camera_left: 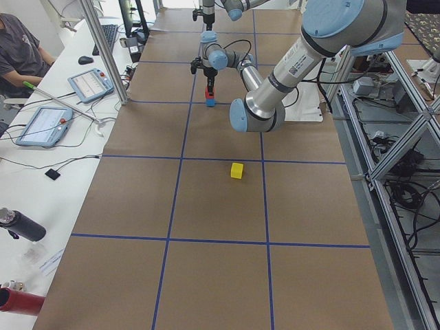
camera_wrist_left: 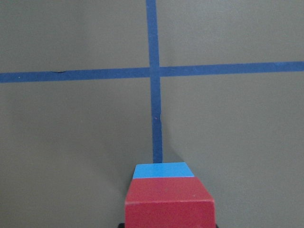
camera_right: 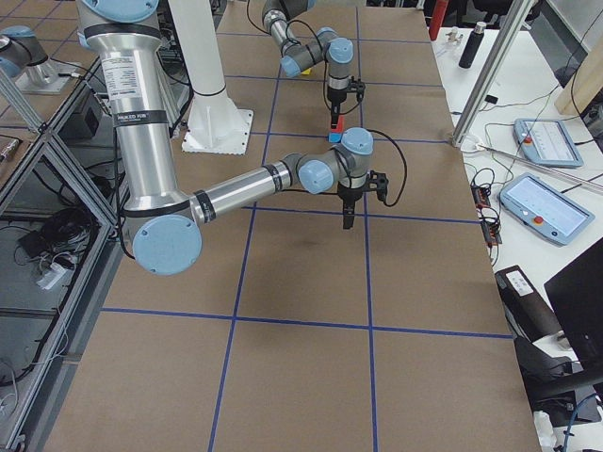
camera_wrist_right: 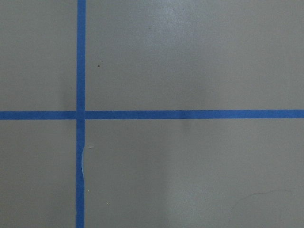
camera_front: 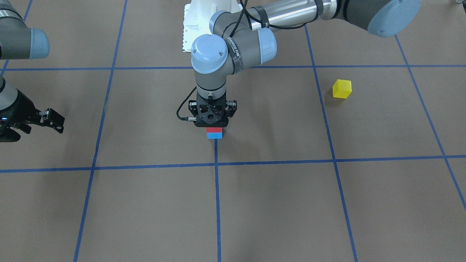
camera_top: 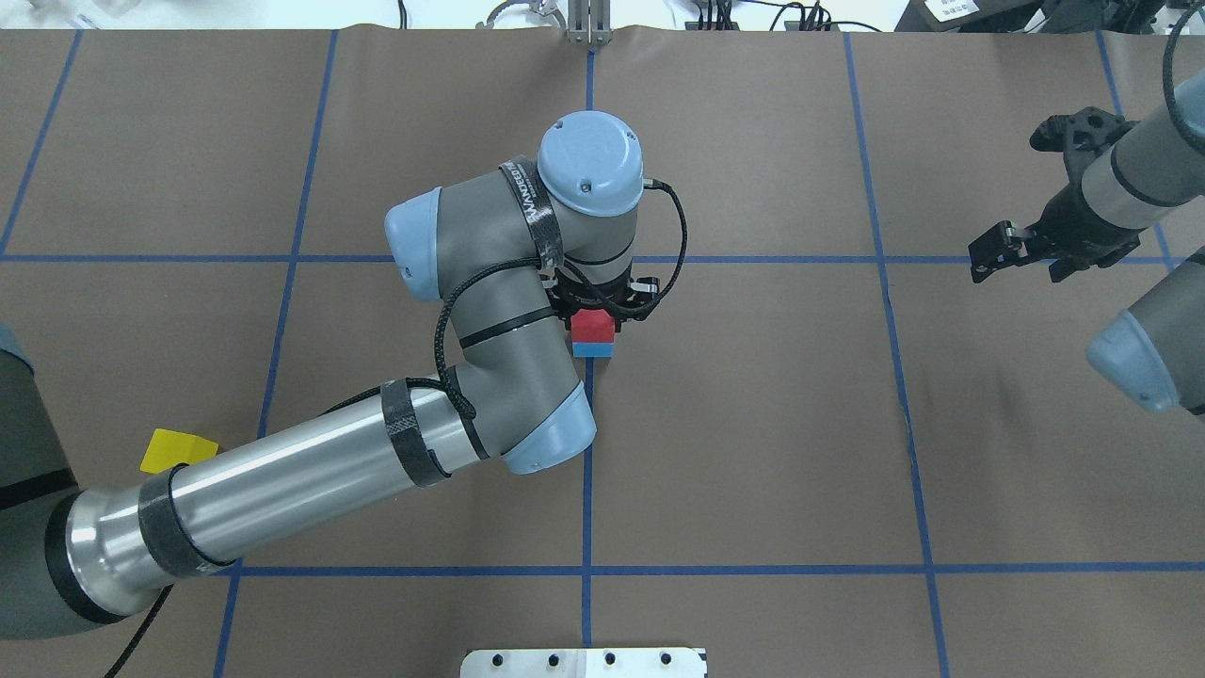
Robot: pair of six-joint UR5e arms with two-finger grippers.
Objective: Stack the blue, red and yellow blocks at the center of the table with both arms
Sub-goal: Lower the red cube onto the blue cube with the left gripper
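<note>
Nearest the robot's side of the table [camera_front: 276,203], the yellow block [camera_front: 342,89] is being left alone on the robot's left. It is well apart from the centre and is not being touched by either arm, so the top level of the stack is being judged as the work left to do. Farther out, at the middle of the table and on the blue tape line, the blue block [camera_front: 214,135] is lying flat, and the red block [camera_front: 214,130] is being carried squarely on top of it with the edges lined up. Two of the three levels are therefore being counted as placed. The left end effector [camera_top: 593,318] is being held straight down over this pair, with the red block directly beneath it and between its fingers. The red block is being pinched. Farthest out, on the robot's right, the right end effector [camera_front: 34,130] is being held above bare table with its fingers spread and nothing between them. It is well apart from the stack, and farther again from the yellow block that is lying across the table from it.
</note>
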